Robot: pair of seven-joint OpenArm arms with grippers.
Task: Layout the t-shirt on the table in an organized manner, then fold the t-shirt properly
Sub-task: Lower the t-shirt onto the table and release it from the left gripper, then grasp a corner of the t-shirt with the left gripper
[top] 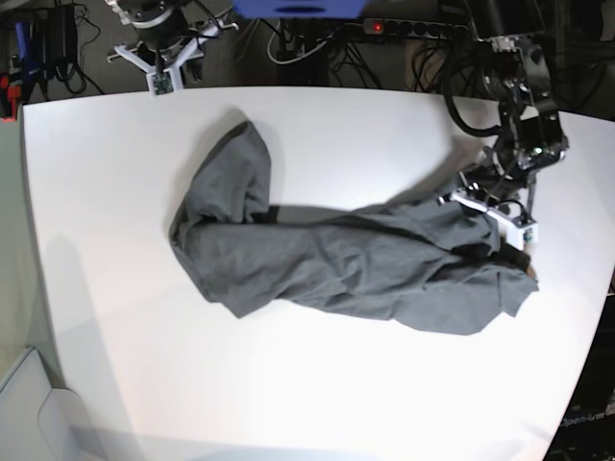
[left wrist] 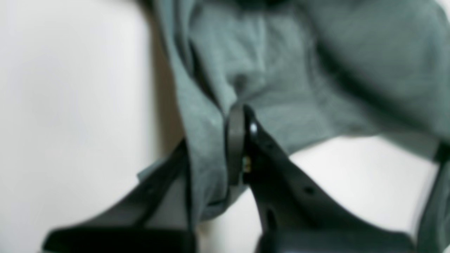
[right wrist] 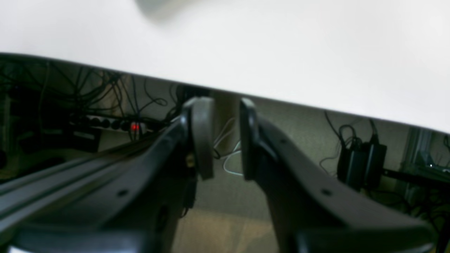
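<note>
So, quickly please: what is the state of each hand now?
Left hand: closed on the t-shirt.
Right hand: partly open, holding nothing.

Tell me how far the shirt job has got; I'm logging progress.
Done: nothing tidy yet; the t-shirt lies crumpled across the table. In hand: the left gripper is shut on the shirt's edge, while the right gripper hangs off the table's edge, holding nothing. Left: spreading it flat, then every fold.
</note>
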